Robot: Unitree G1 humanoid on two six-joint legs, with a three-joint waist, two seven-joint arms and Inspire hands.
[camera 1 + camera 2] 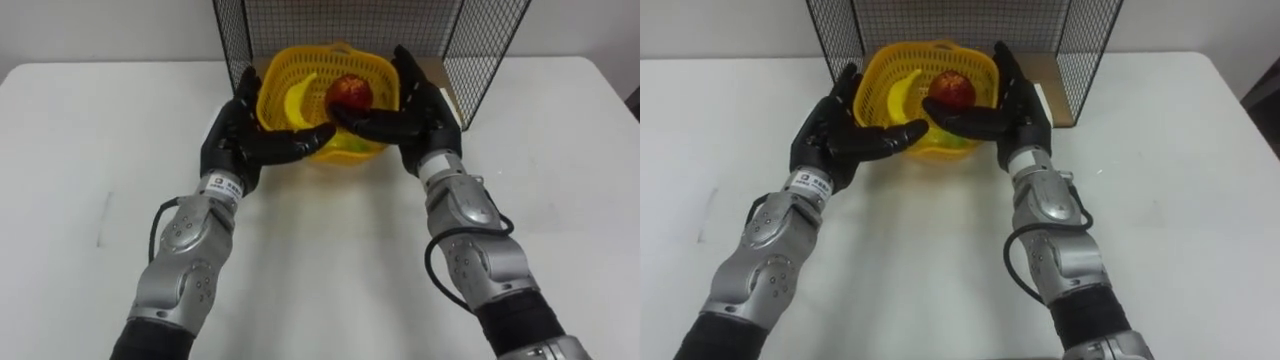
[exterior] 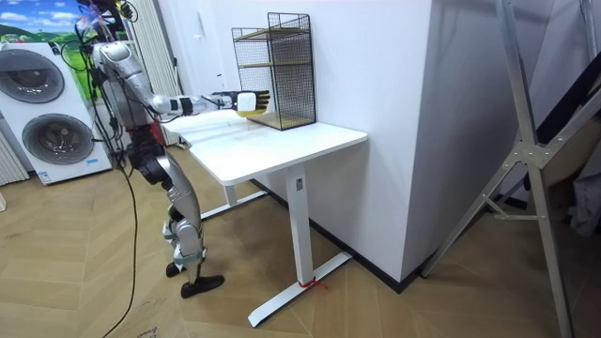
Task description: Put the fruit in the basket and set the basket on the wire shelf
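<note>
A yellow plastic basket (image 1: 300, 56) holds a banana (image 1: 297, 102) and a red apple (image 1: 350, 93). It sits between my two hands at the open front of the black wire shelf (image 1: 340, 20), its far rim just inside the bottom level. My left hand (image 1: 235, 135) presses its left side and my right hand (image 1: 420, 105) its right side. The fingers lie straight along the walls and both thumbs reach across the near wall. In the room view I stand at the table's long front side with both arms stretched out to the basket (image 2: 248, 101).
The wire shelf (image 2: 282, 70) stands at the back of a white table (image 1: 560, 150) against the wall, with a brown board (image 1: 447, 92) as its floor. Bare tabletop lies on both sides of my arms. Two washing machines (image 2: 42, 117) stand behind me.
</note>
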